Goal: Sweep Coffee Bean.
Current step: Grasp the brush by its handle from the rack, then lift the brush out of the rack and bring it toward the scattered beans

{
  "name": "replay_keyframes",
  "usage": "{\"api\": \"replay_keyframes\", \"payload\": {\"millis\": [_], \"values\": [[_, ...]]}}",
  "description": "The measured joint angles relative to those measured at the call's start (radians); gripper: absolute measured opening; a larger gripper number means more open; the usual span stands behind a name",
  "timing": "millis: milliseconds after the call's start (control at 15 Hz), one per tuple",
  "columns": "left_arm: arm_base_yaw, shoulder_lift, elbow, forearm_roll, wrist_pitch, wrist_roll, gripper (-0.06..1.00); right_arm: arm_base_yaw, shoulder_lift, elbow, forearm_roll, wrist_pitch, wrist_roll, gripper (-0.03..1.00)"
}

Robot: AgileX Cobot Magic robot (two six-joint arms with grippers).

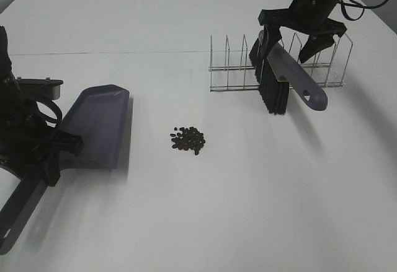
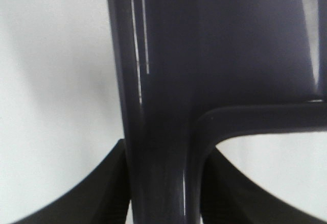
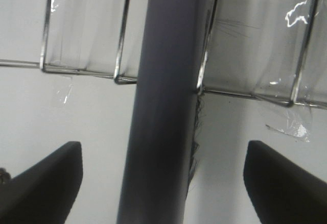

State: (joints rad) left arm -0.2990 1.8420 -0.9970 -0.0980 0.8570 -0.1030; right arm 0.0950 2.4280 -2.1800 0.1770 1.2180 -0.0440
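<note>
- Two dozen or so coffee beans [image 1: 188, 139], tiny, dark and oval, lie in a loose cluster on the matte white surface [image 1: 260, 210]. They sit near its middle, between the dustpan and the rack, touching neither.
- Left of the beans we see the dustpan [image 1: 99, 120]. It is smooth dark grey plastic, a broad flat scoop with low raised walls, and one long edge faces the cluster.
- Our left pincer [image 1: 53, 151] is clenched on the dustpan's handle. In the wrist view its black fingers [image 2: 97, 198] press against both sides of the glossy stem.
- Right of the beans and farther back stands the rack [image 1: 229, 67], made of thin bright wire bent into upright loops that form narrow slots. Clear tape [image 3: 296, 127] glints at its feet.
- One slot holds the brush [image 1: 291, 77]. It has a smooth grey handle with a hanging hole at its end and a block of black bristles, and it leans against a divider wire.
- Our right pincer [image 1: 285, 49] is released, with its fingers [image 3: 46, 183] straddling the brush handle and a gap on each side.
</note>
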Motion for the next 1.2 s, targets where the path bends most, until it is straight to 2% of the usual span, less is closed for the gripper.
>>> {"api": "replay_keyframes", "payload": {"millis": [267,600,867,933,1067,1200], "values": [[0.000,0.000,0.000,0.000,0.000,-0.006,0.34,0.000,0.072,-0.003,0.001,0.001,0.000,0.75],[0.000,0.000,0.000,0.000,0.000,-0.006,0.34,0.000,0.076,-0.005,0.011,0.000,-0.001,0.59],[0.000,0.000,0.000,0.000,0.000,-0.006,0.34,0.000,0.076,-0.005,0.011,0.000,-0.001,0.56],[0.000,0.000,0.000,0.000,0.000,-0.006,0.34,0.000,0.076,-0.004,0.012,0.000,-0.001,0.51],[0.000,0.000,0.000,0.000,0.000,-0.006,0.34,0.000,0.076,-0.004,0.022,0.001,-0.001,0.32],[0.000,0.000,0.000,0.000,0.000,-0.006,0.34,0.001,0.076,-0.004,0.022,0.002,0.000,0.30]]}}
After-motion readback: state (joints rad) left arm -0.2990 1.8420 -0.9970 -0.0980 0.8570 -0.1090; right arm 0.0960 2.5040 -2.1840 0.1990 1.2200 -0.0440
